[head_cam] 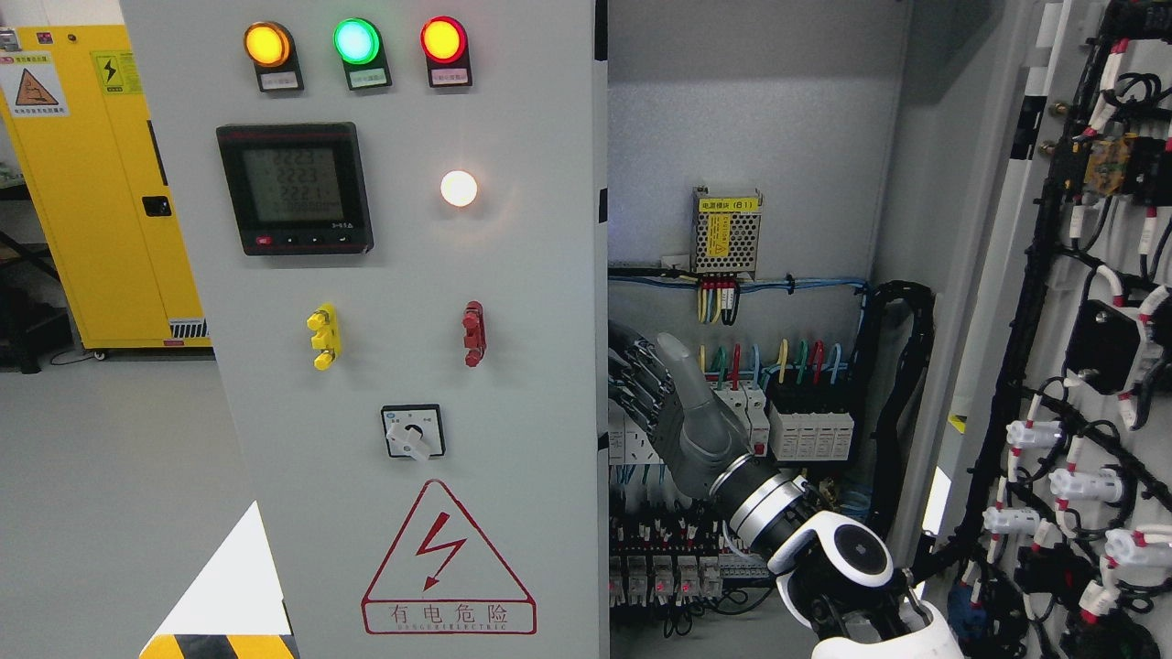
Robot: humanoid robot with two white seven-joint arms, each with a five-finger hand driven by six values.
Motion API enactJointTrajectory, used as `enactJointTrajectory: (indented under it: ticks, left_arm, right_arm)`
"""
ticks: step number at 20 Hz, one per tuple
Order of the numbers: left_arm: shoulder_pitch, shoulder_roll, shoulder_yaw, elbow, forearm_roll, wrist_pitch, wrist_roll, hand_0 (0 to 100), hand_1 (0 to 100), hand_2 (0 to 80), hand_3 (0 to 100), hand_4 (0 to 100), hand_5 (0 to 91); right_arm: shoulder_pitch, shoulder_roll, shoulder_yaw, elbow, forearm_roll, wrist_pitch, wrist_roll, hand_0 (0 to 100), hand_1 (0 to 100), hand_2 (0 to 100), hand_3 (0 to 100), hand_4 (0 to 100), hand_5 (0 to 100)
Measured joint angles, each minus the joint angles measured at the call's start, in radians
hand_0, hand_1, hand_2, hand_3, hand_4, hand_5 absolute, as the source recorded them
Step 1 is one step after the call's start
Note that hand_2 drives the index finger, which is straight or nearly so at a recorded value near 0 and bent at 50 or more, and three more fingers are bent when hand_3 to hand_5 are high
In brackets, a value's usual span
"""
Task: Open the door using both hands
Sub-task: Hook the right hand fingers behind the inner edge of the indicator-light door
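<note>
The grey left door [403, 366] of the big cabinet fills the middle and left of the view. The right door [1080, 366] is swung wide open at the far right, and its inner side is covered in black wires and white plugs.

The right hand [664, 394] reaches up from the lower right into the gap between the two doors. Its fingers [632, 371] are held out open, their tips behind the right edge of the left door, and the thumb [682, 366] sticks up straight. The hand is open behind that door edge, not hooked on it.

On the front of the left door sit three round lights at the top: an orange light [267, 44], a green light [356, 41] and a red light [443, 40]. Below them is a black meter screen [295, 188] with a small white lamp [459, 188] glowing beside it. Lower down are a yellow handle [323, 337], a red handle [473, 333], a turn switch [413, 432] and a red warning triangle [447, 554].

Inside the cabinet are coloured wires and white breakers [810, 430]. A yellow cabinet [82, 183] stands far off at the left.
</note>
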Motion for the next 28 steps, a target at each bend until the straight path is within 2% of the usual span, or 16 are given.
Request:
enactJointTrajectory:
  ticks: [6, 11, 28]
  left_arm:
    - [0.0, 0.0, 0.0, 0.0, 0.0, 0.0, -0.001, 36, 16, 0.0, 0, 0, 0.0]
    - [0.0, -0.001, 0.0, -0.001, 0.0, 0.0, -0.001, 36, 16, 0.0, 0, 0, 0.0]
    - [0.0, -0.002, 0.0, -0.001, 0.0, -0.001, -0.001, 36, 16, 0.0, 0, 0, 0.0]
  right_arm:
    - [-0.005, 0.0, -0.001, 0.004, -0.021, 0.013, 0.003, 22, 6, 0, 0, 0, 0]
    - [-0.006, 0.0, -0.002, 0.005, -0.027, 0.025, 0.041, 22, 6, 0, 0, 0, 0]
    - [-0.028, 0.0, -0.019, 0.028, -0.032, 0.039, 0.107, 22, 6, 0, 0, 0, 0]
